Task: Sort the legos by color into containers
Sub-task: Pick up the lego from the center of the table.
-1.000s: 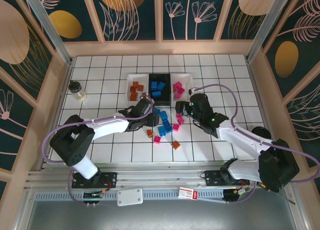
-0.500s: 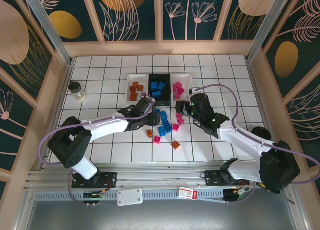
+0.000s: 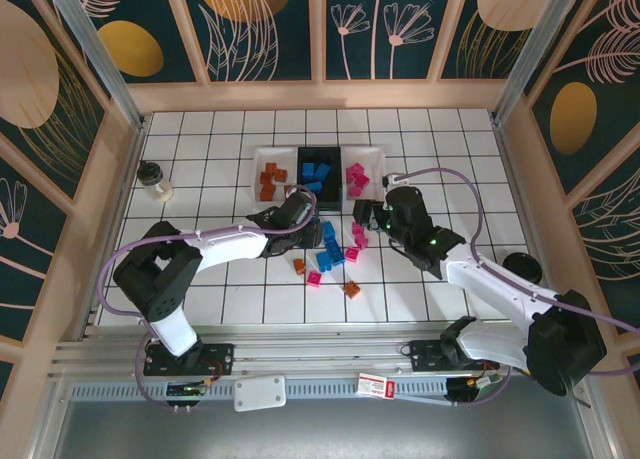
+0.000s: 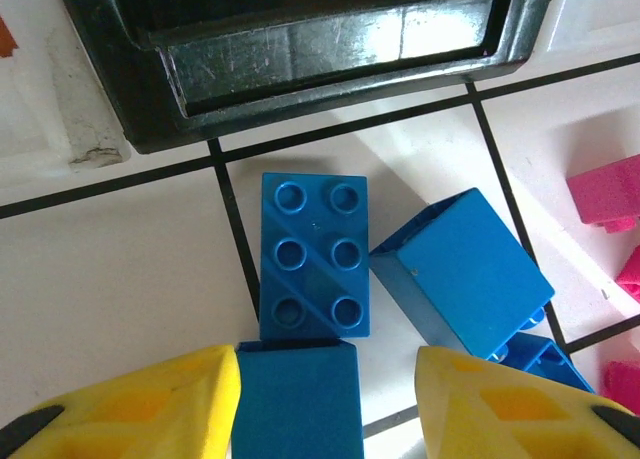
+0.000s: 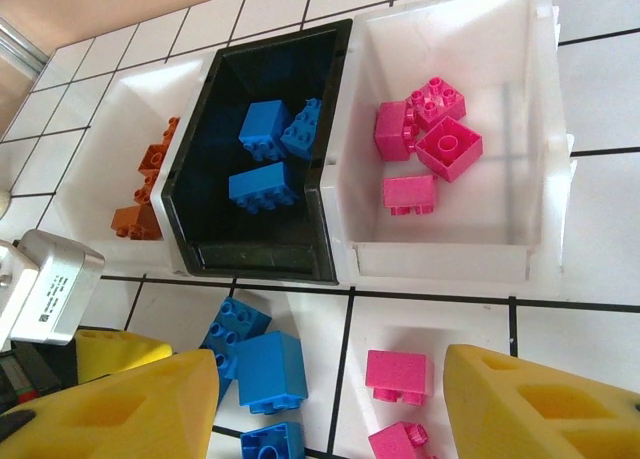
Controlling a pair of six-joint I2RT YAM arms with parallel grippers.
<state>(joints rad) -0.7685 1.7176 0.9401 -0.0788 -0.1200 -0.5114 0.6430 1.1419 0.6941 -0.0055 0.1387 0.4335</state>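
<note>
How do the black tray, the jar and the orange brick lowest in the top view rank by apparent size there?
1. Black tray
2. Jar
3. Orange brick
All three stand similarly far from the camera, so the order seems safe.

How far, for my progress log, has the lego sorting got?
Partly done: orange, blue and pink legos lie in the left white tray, black tray and right white tray. Left gripper is open astride a blue brick; right gripper open, empty. Loose bricks of all three colors lie on the tiles.
</note>
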